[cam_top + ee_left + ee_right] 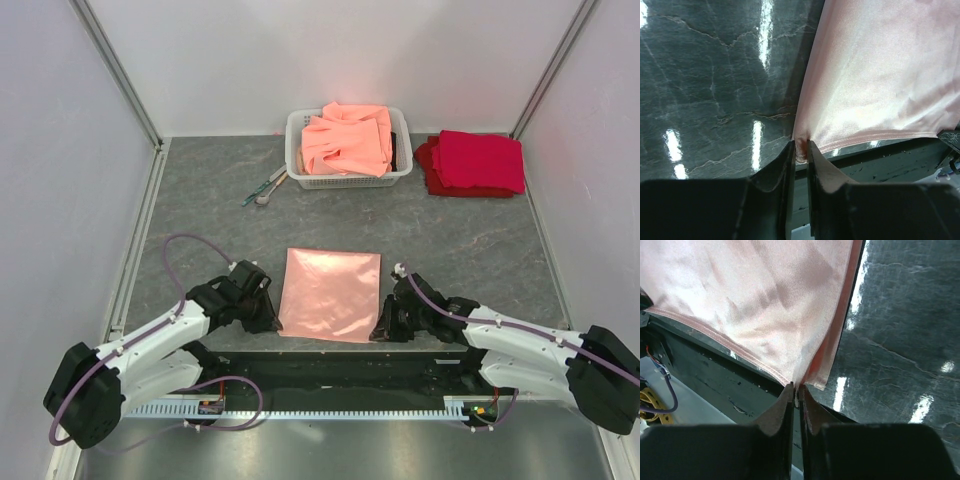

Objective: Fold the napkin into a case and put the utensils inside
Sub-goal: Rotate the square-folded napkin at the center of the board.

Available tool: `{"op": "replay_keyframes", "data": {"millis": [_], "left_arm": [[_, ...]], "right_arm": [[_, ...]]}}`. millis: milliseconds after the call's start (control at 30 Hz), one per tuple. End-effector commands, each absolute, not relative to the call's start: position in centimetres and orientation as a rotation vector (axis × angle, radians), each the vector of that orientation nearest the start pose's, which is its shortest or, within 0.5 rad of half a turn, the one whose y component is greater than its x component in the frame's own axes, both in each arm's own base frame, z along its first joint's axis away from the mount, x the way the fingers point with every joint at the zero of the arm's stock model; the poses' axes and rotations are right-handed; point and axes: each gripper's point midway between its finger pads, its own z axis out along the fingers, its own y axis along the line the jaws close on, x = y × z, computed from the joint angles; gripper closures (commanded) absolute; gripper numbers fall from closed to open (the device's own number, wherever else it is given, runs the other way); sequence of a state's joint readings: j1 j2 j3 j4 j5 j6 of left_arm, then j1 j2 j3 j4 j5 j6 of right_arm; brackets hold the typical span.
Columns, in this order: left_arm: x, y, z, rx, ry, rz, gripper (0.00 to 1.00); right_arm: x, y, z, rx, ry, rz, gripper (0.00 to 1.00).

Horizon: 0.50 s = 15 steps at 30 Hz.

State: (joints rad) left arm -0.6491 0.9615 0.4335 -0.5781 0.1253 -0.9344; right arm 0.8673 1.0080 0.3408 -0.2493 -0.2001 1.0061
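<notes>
Top camera overhead from near edge, looking down — wrist cameras close, sharing napkin [331, 293].

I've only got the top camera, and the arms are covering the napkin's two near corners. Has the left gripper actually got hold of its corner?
Observer: Yes. In the left wrist view, the left gripper is shut on the near-left corner of the napkin, and the cloth puckers at the pinch.
Operator: And the right one?
Observer: The right gripper is shut on the near-right corner too. Only the very tip of the cloth is caught.
Operator: Is the cloth lying flat there?
Observer: Not quite. A darker orange strip shows along the right edge by the pinch, as if that edge is lifted.
</notes>
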Motion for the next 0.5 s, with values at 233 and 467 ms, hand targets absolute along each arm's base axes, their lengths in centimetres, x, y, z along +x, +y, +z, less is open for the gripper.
{"op": "replay_keyframes", "data": {"millis": [233,467], "left_arm": [[13.1,-17.9,5.3,-0.387,2.741,-0.765,0.88],[12.4,-17.3,4.1,-0.417,2.766,-0.733,0.88]], "right_arm": [[11.6,23.0,4.9,0.144,2.687,0.918,1.0],[11.8,21.2,4.3,0.166,2.699,0.777,1.0]]}}
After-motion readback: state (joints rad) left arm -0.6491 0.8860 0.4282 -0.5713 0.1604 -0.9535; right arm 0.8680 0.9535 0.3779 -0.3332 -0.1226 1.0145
